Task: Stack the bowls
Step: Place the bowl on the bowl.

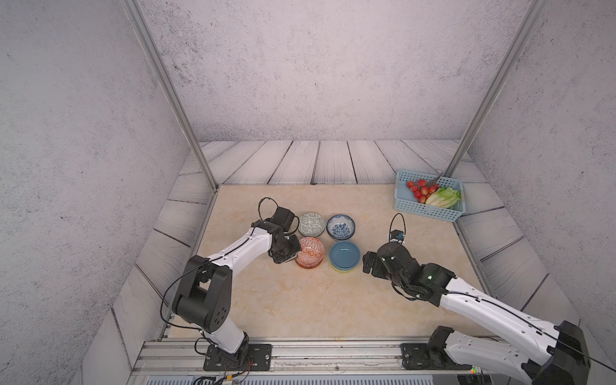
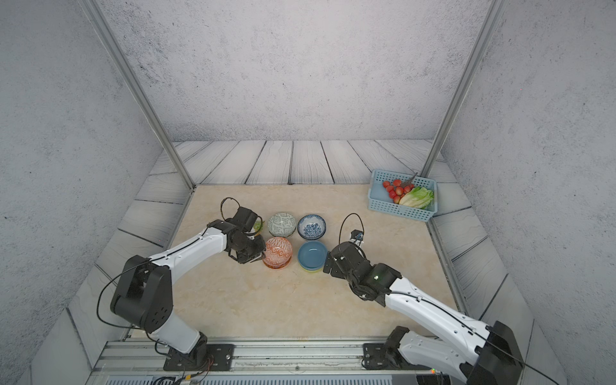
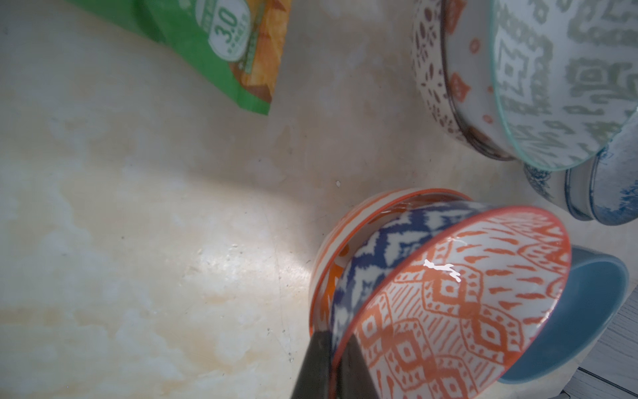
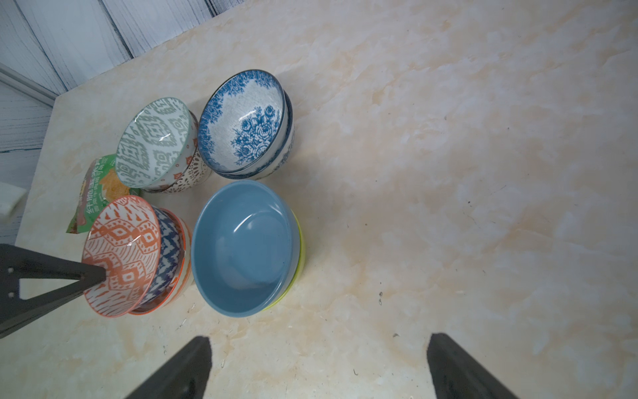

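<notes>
Left jaws, clenched at 9 o'clock on the tilted round orange-patterned ceramic bowl (image 1: pixel 311 250), should level it before letting go; right jaws stand released.

Orange-diamond bowl (image 3: pixel 448 304): white inside, orange diamonds and dashes, orange rim, navy zigzag outside. Orange-banded bowl (image 3: pixel 331 241): white, orange bands, orange rim. Grey-green bowl (image 4: pixel 152 141): white, grey-green geometric blocks, mint rim. Speckled bowl (image 3: pixel 429 69): white, brown flecks. Floral bowls (image 4: pixel 241 121): white, blue roses, dark rims. Blue bowl (image 4: pixel 241 245) plain; lime bowl (image 4: pixel 301 255) plain. Packet (image 3: pixel 193 51) green with orange. Basket (image 1: pixel 430 210) pale blue. Tomatoes (image 1: pixel 418 190) red, lettuce (image 1: pixel 445 196) green. Table (image 4: pixel 448 172) cream marble. Left pincer (image 3: pixel 336 345), right pincer (image 4: pixel 319 342): black.
</notes>
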`<action>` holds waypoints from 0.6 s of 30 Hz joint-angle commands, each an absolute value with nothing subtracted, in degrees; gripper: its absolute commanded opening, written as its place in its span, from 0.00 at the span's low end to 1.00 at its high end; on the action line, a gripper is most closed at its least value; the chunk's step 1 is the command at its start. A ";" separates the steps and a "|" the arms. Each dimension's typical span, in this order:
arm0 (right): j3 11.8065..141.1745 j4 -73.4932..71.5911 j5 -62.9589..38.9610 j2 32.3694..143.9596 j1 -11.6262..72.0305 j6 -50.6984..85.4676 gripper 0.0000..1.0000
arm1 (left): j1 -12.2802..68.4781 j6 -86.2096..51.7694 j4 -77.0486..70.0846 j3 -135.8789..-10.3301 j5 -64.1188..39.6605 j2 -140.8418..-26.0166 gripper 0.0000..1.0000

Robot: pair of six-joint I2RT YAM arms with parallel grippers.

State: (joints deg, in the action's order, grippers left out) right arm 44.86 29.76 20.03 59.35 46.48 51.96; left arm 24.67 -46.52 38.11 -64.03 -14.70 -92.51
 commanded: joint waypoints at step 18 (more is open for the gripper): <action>44.38 29.94 21.18 59.52 46.49 51.55 0.99 | 25.57 -45.35 37.35 -65.14 -13.27 -93.40 0.00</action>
State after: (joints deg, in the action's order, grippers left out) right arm 44.86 29.74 20.05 59.42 46.48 51.96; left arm 25.26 -46.33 37.50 -64.03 -13.63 -93.27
